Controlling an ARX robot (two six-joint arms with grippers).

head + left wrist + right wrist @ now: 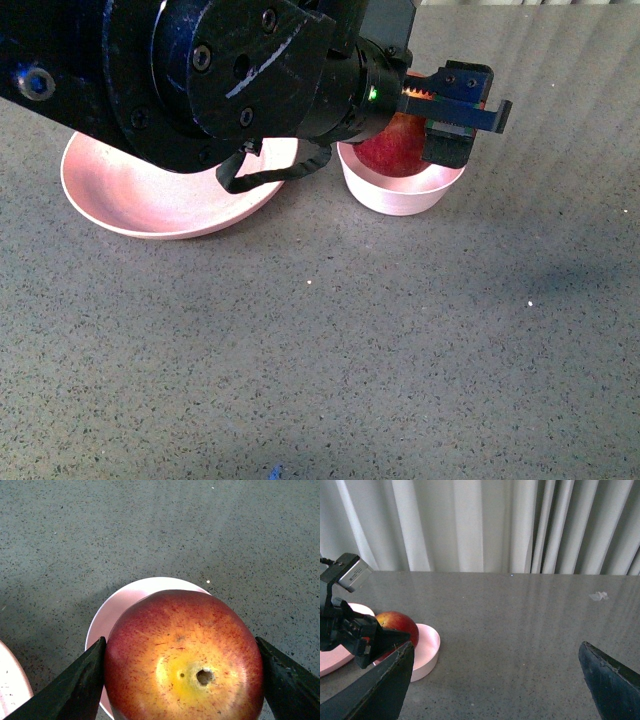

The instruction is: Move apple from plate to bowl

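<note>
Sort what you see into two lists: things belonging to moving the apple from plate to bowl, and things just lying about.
Belongs to the job:
glossy dark red round apple
small deep pale pink bowl beneath it
wide shallow salmon pink plate
left hand, opening around the apple

Just there:
right hand, open and empty
grey speckled tabletop
white pleated curtains

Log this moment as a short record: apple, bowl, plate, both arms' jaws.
apple: between the left jaws, in the bowl's mouth; whether it rests there is unclear
bowl: upright, beside the plate
plate: visible part bare, rest behind left arm
left jaws: opening around apple
right jaws: open, holding nothing
</note>
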